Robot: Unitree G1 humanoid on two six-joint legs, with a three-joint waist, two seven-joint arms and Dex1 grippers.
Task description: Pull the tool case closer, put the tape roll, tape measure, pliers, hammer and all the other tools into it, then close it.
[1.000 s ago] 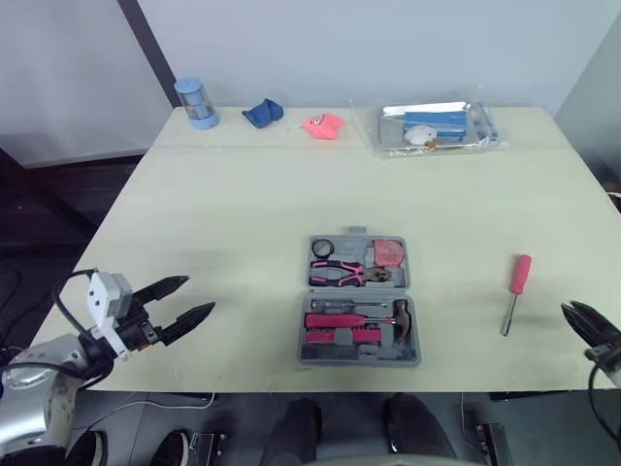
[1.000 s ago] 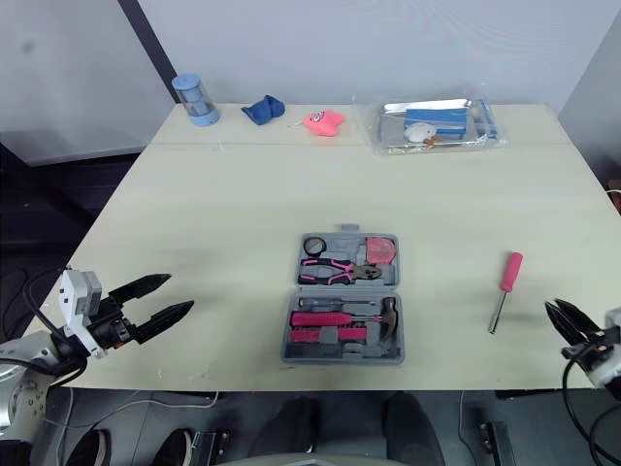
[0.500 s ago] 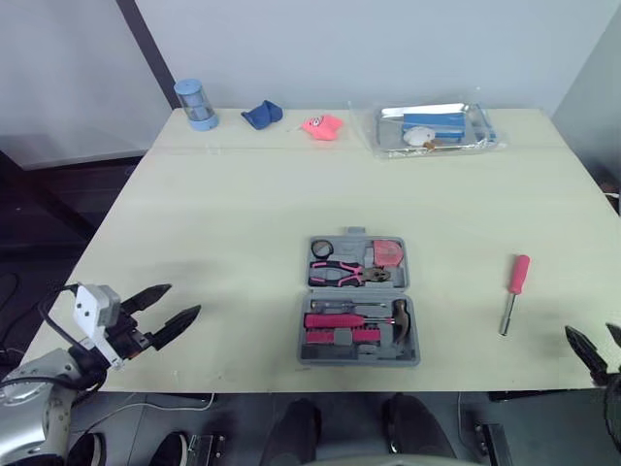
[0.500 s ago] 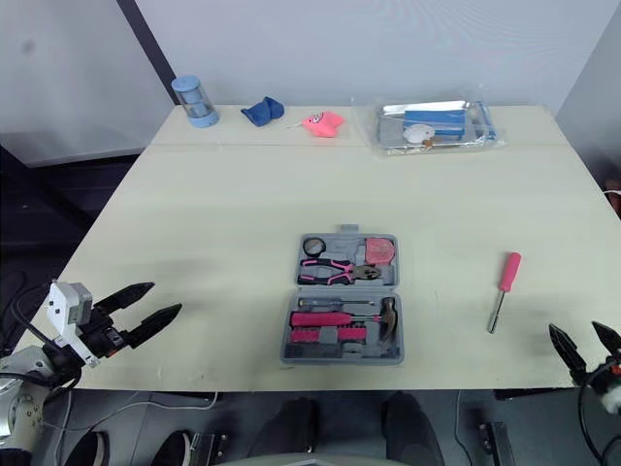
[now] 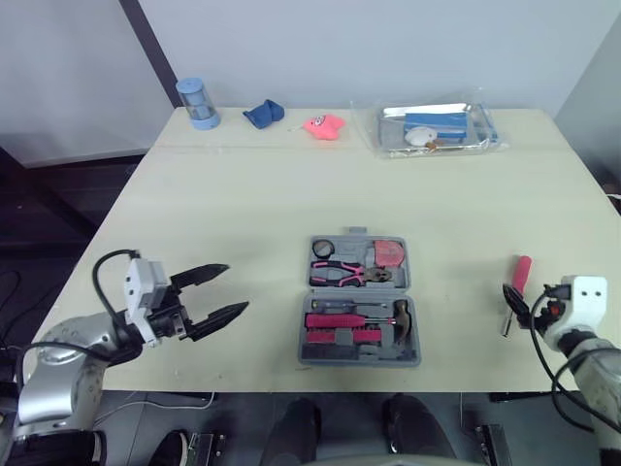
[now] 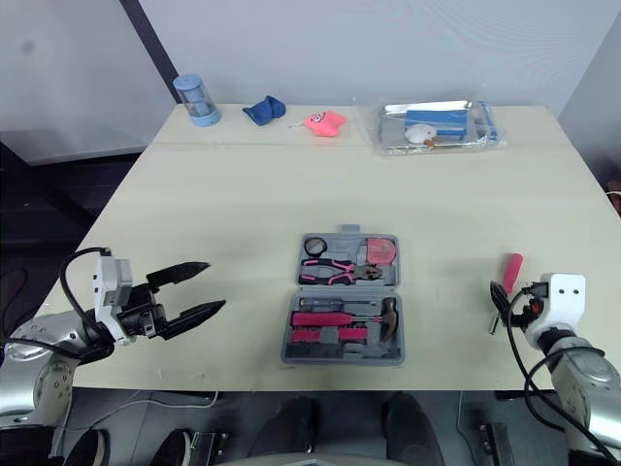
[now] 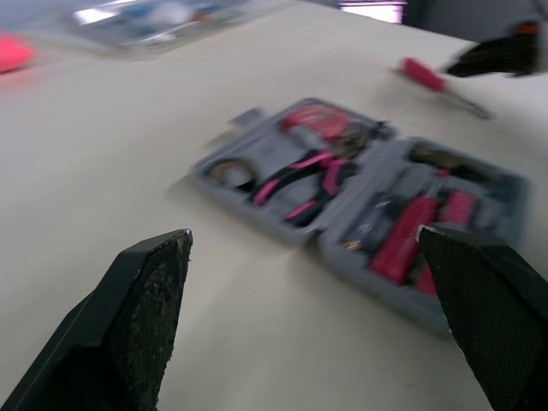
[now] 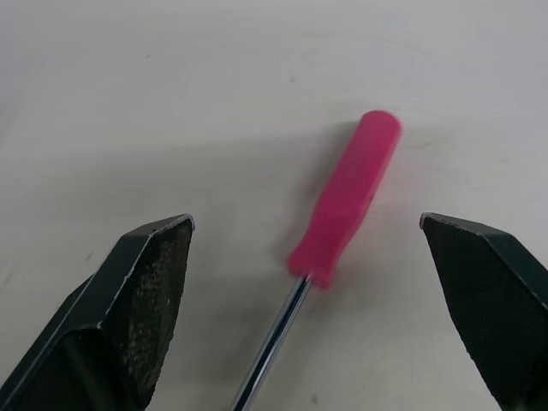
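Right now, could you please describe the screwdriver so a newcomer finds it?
On the pale table, look right of the open grey tool case. The screwdriver lies there by the right hand. Unlike the pink tools inside the case, it lies loose on the table: pink handle, bare metal shaft.

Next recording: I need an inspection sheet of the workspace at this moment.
Surface: pale table, flat, tools on it.
Job's things: grey tool case open near the front edge, holding tape roll, tape measure, pliers, hammer; pink screwdriver outside, to its right.
Clutter: blue canister, blue cloth, pink object, clear plastic package along the far edge.
Grippers: left gripper open, empty, left of the case; right gripper open over the screwdriver, not touching it.
Cables: a black cable loops at the left wrist, another at the right.
Surroundings: grey wall behind; dark floor to the left.
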